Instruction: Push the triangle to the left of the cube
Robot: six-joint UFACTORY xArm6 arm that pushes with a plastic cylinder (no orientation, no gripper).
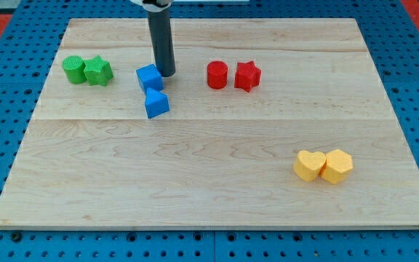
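Note:
Two blue blocks sit at the upper middle-left of the wooden board [209, 189]. The upper one is a blue cube [149, 77]. The lower one is a blue triangle [156, 103], just below the cube and nearly touching it. My tip [166, 73] stands on the board just right of the blue cube's upper right corner, very close to it. The triangle lies below and slightly left of my tip.
A green block [72, 69] and a green star-like block [98, 70] sit together at the upper left. A red cylinder [217, 74] and a red star [246, 75] sit right of my tip. A yellow heart [310, 165] and a yellow hexagon [336, 165] sit at the lower right.

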